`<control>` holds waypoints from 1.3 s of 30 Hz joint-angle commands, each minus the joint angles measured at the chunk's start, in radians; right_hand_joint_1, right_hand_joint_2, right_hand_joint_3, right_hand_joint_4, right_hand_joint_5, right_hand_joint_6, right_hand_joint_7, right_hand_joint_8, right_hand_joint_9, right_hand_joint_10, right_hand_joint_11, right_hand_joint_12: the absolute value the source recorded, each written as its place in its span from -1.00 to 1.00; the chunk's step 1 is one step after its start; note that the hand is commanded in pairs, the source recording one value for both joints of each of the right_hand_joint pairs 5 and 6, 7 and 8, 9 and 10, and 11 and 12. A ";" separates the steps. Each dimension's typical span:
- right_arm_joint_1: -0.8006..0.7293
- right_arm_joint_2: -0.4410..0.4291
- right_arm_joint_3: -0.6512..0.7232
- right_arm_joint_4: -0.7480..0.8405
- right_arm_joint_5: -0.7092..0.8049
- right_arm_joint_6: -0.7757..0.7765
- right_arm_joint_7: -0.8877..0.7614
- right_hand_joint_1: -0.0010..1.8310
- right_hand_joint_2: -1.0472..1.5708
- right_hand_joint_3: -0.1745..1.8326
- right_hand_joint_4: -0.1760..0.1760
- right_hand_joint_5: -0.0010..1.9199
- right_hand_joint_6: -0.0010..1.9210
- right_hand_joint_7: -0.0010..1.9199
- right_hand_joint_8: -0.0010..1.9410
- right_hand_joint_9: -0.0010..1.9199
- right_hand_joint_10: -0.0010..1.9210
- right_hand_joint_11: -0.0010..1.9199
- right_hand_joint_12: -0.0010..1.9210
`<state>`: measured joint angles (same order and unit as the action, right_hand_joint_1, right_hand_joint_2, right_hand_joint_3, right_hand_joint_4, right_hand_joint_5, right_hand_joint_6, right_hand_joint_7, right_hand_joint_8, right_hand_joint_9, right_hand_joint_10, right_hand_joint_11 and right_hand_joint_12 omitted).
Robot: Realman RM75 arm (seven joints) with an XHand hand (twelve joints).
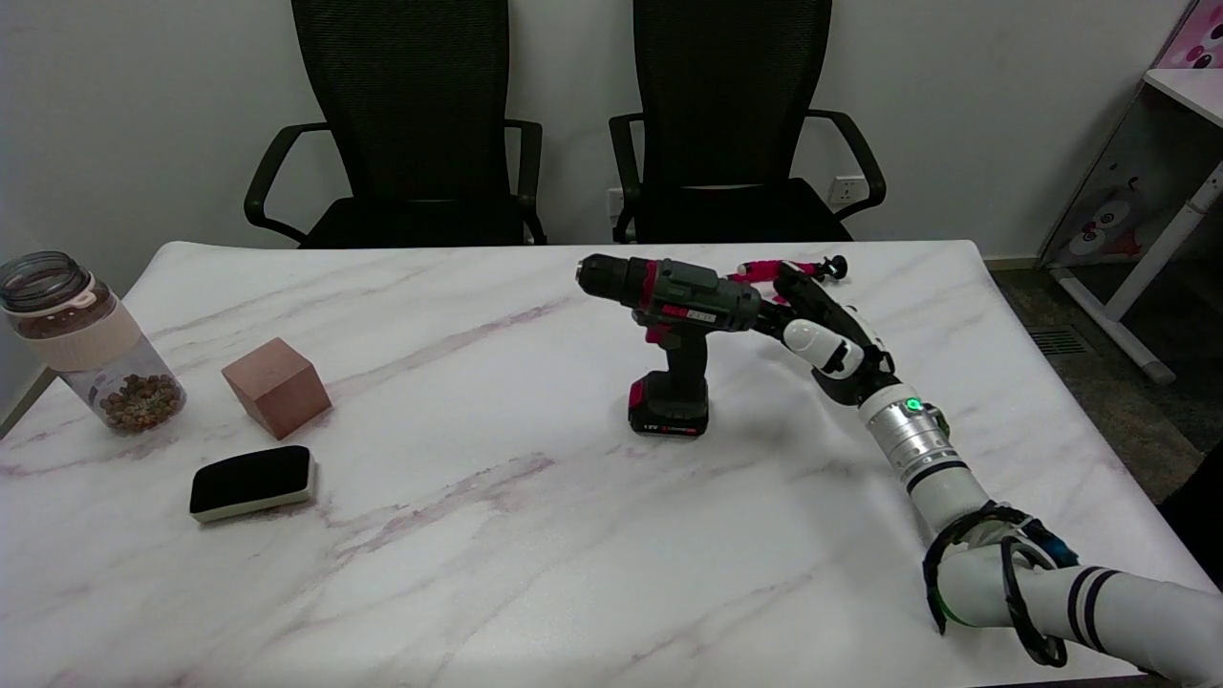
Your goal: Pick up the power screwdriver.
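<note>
The power screwdriver (680, 330), dark grey with red trim, stands upright on its battery base near the middle of the marble table (535, 554). Its chuck points left. My right hand (824, 334) reaches in from the lower right and sits just to the right of the tool's rear end. The fingertips (770, 317) stretch toward the back of the motor housing and look to be at or just touching it. The fingers are apart and do not wrap the handle or the body. Nothing is in the hand.
A small pink-legged tripod (776, 270) lies just behind the hand. On the left stand a clear jar with brown bits (91, 344), a reddish-brown cube (277, 387) and a black board eraser (252, 482). Two black office chairs (726, 124) stand behind the far edge.
</note>
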<state>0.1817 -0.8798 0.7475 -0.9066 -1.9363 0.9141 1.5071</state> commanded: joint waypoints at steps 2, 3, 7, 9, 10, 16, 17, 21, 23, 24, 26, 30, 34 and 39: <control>0.048 -0.038 -0.054 -0.046 -0.049 -0.006 -0.013 0.04 -0.31 -0.24 0.10 -0.88 -0.88 -0.88 -0.88 -0.63 -0.63 -0.51 -0.51; 0.048 -0.038 -0.054 -0.050 -0.050 -0.003 -0.013 0.04 -0.30 -0.24 0.10 -0.88 -0.88 -0.88 -0.88 -0.63 -0.63 -0.50 -0.50; 0.044 -0.038 -0.056 -0.063 -0.061 0.015 -0.013 0.04 -0.30 -0.22 0.10 -0.88 -0.88 -0.88 -0.88 -0.63 -0.63 -0.50 -0.50; 0.041 -0.038 -0.056 -0.070 -0.064 0.027 -0.013 0.04 -0.30 -0.21 0.09 -0.88 -0.88 -0.88 -0.88 -0.63 -0.63 -0.49 -0.49; 0.039 -0.038 -0.056 -0.071 -0.074 0.039 -0.013 0.04 -0.30 -0.21 0.08 -0.88 -0.88 -0.88 -0.88 -0.63 -0.63 -0.49 -0.49; 0.013 -0.039 -0.053 -0.084 -0.087 0.081 -0.013 0.05 -0.30 -0.25 0.02 -0.91 -0.91 -0.91 -0.91 -0.66 -0.66 -0.48 -0.48; 0.009 -0.039 -0.054 -0.086 -0.087 0.087 -0.013 0.05 -0.30 -0.25 0.01 -0.91 -0.91 -0.91 -0.91 -0.67 -0.67 -0.48 -0.48; -0.005 -0.041 -0.056 -0.096 -0.087 0.091 -0.013 0.04 -0.31 -0.26 -0.02 -0.94 -0.94 -0.94 -0.94 -0.69 -0.69 -0.48 -0.48; -0.014 -0.041 -0.057 -0.103 -0.087 0.091 -0.013 0.04 -0.31 -0.26 -0.03 -0.95 -0.95 -0.95 -0.95 -0.70 -0.70 -0.48 -0.48; -0.017 -0.041 -0.057 -0.104 -0.087 0.091 -0.013 0.04 -0.31 -0.26 -0.03 -0.96 -0.96 -0.96 -0.96 -0.70 -0.70 -0.48 -0.48; -0.030 -0.042 -0.057 -0.109 -0.087 0.094 -0.010 0.04 -0.31 -0.27 -0.03 -0.96 -0.96 -0.96 -0.96 -0.71 -0.71 -0.48 -0.48; -0.036 -0.042 -0.057 -0.129 -0.087 0.098 -0.013 0.03 -0.31 -0.27 -0.04 -0.97 -0.97 -0.97 -0.97 -0.73 -0.73 -0.48 -0.48; -0.038 -0.045 -0.059 -0.130 -0.099 0.086 -0.013 0.02 -0.31 -0.29 -0.04 -0.98 -0.98 -0.98 -0.98 -0.74 -0.74 -0.49 -0.49; -0.025 -0.045 -0.072 -0.129 -0.099 0.081 -0.014 0.00 -0.31 -0.26 -0.05 -0.99 -0.99 -0.99 -0.99 -0.76 -0.76 -0.51 -0.51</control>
<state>0.1659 -0.9200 0.6926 -1.0110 -2.0208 0.9914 1.4952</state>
